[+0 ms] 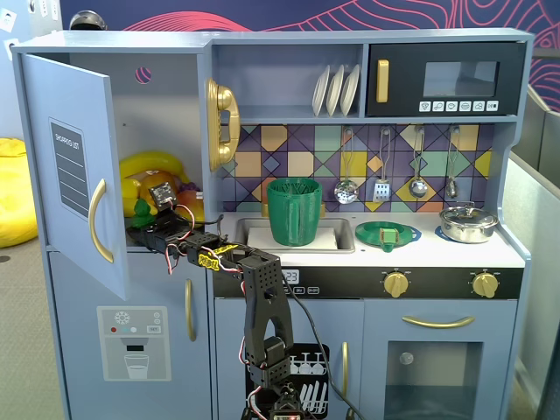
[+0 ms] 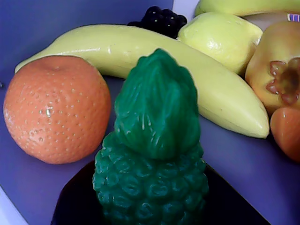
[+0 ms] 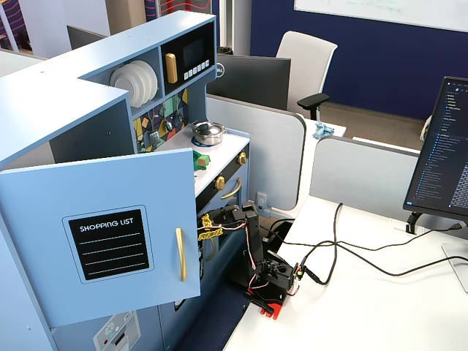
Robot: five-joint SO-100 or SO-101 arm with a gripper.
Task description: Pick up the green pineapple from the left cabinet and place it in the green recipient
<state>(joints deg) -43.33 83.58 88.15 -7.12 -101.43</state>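
Observation:
The green pineapple (image 2: 154, 154) stands upright on the shelf of the left cabinet (image 1: 74, 166), whose door is swung open. It stands in the middle of the wrist view, with the gripper's black jaw showing low on both sides of it. In a fixed view the pineapple (image 1: 142, 208) is a small green shape just above the gripper (image 1: 144, 226), which reaches into the cabinet. The grip itself is hidden. The green recipient (image 1: 294, 210) stands in the sink, to the right of the cabinet. In the other fixed view the cabinet door (image 3: 102, 234) hides the gripper and the pineapple.
An orange (image 2: 56, 108), a banana (image 2: 140, 51), a lemon (image 2: 220, 35) and other fruit crowd the shelf around the pineapple. A flat green dish (image 1: 388, 234) and a silver pot (image 1: 466, 223) sit on the counter. The black microwave (image 1: 446, 79) is top right.

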